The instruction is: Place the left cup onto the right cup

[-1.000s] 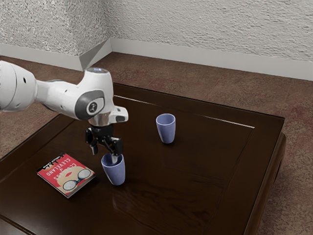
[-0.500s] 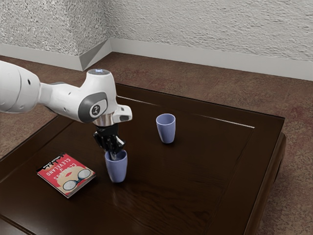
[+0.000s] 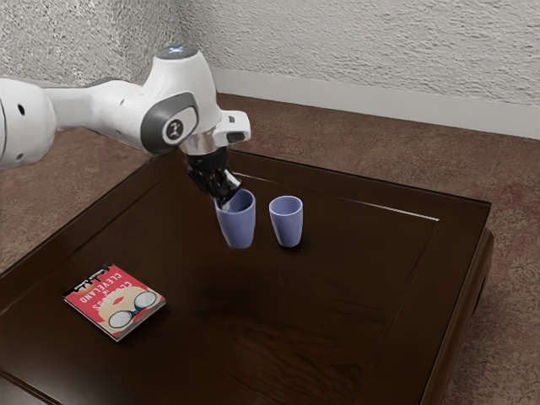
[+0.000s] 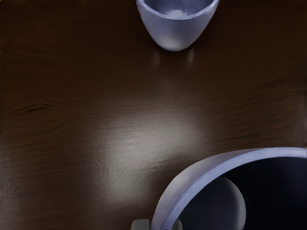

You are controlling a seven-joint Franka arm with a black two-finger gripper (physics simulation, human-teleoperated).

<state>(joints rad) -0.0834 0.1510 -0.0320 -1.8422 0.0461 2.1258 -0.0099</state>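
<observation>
The standing cup is the upright obstacle on the table. Just beside it, on the exterior view's left, hangs the held cup, a narrow gap between them. Above the standing cup's rim lies open room. The book lies well apart from it.

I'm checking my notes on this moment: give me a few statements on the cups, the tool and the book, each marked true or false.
1. The held cup is pinched at its rim by the tool, off the table. True.
2. The held cup is nested in the second cup. False: it hangs beside it, apart.
3. The second cup lies on its side. False: it stands upright.
4. A book lies flat on the table. True.
</observation>
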